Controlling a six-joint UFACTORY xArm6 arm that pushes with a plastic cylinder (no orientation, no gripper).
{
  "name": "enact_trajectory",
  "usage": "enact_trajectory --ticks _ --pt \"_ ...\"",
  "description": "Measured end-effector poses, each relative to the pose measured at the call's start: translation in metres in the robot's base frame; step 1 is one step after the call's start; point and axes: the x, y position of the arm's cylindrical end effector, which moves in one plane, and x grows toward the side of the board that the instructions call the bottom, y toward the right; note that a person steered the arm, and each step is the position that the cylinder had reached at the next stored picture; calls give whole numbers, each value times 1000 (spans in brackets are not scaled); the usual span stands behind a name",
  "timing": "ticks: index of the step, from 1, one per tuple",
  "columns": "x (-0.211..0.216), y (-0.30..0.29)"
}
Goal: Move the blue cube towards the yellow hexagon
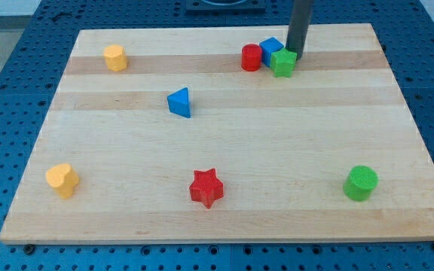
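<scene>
Where my tip (298, 53) rests, green star (283, 63) flanks blue cube (271, 49).

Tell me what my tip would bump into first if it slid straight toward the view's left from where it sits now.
Probably the green star, which sits right against my tip on its lower left. The blue cube is just behind it, then the red cylinder. Depth is unclear, so the cube might touch first.

Bright, even light from overhead. Short soft shadows under each block, a touch darker beneath the red star (206, 187) and green cylinder (361, 183). Faint sheen across the pale wooden board (224, 143), no harsh glare. Sharp focus throughout; slight softness at small block edges. No visible bending at frame edges.
</scene>
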Motion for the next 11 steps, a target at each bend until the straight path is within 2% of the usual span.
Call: enact_trajectory --ticks 1,2,3,6,8,10,11 --pt "-6 -28" --pt "-6 -84" --pt "-27 -116" --pt "-62 -109" --pt "-70 -198" --pt "-67 -216" --pt "-64 -258"
